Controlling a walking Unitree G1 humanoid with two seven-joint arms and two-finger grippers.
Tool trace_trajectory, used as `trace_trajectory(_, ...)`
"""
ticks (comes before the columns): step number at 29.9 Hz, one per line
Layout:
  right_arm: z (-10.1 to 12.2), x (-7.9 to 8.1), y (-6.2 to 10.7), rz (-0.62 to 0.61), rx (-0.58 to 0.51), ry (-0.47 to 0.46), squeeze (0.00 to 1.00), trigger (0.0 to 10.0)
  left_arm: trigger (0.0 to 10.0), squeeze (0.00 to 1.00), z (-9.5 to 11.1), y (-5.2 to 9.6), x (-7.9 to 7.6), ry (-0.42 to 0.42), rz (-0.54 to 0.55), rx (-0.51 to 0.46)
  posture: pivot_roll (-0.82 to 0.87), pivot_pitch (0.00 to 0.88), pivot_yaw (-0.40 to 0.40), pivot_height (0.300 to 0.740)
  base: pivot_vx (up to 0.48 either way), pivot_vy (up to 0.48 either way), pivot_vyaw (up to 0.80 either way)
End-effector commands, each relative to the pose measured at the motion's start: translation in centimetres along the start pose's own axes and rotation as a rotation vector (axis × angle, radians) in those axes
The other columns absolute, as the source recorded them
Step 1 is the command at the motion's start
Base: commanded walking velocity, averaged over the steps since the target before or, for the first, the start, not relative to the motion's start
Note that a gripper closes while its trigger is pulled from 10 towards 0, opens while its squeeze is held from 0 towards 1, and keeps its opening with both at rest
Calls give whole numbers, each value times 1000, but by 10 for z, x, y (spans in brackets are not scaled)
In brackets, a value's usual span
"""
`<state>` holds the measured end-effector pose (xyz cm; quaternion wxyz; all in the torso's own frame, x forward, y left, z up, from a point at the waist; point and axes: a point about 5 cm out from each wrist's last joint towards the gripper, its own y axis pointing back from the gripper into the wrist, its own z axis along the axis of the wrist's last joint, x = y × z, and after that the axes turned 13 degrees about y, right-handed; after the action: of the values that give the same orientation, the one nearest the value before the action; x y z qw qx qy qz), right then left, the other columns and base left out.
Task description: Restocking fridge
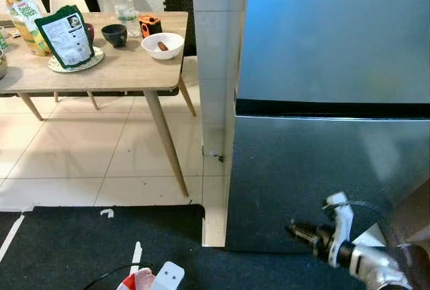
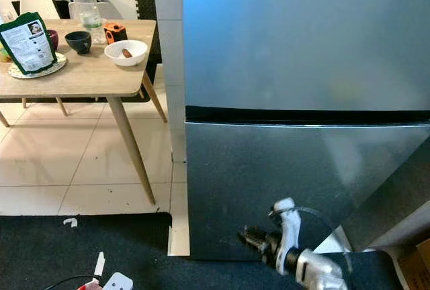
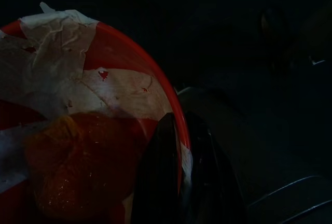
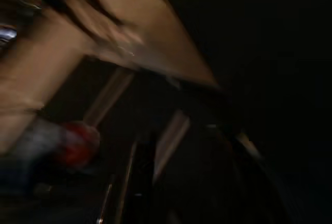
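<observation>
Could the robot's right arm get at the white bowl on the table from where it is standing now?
Probably not. The right gripper hangs low in front of the closed fridge, while the white bowl sits far off on the wooden table, across tiled floor. It would likely need to walk closer first.

Wooden table (image 1: 127, 68) has a white bowl (image 1: 162, 45), dark cup (image 1: 114, 35), water bottle (image 1: 123, 5) and a green bag (image 1: 67, 36) on a plate (image 1: 75, 62).
</observation>
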<state>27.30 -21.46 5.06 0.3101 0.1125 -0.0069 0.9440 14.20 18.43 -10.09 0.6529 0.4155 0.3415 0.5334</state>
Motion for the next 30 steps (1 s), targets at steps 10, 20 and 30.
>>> trace_trajectory(10,133,-4,-29,99,-364,358,1000,10000,10000,0,-19,3,4,-2,4,66,-54,83,-9,740,0,0,0)
trace_trajectory(20,169,0,-46,52,-145,683,0,10000,10000,0,-17,3,4,3,3,61,-55,82,-11,740,0,0,0)
trace_trajectory(30,185,-4,-50,-9,227,1070,0,10000,10000,0,-18,3,2,10,-1,62,-56,84,-16,740,0,0,0)
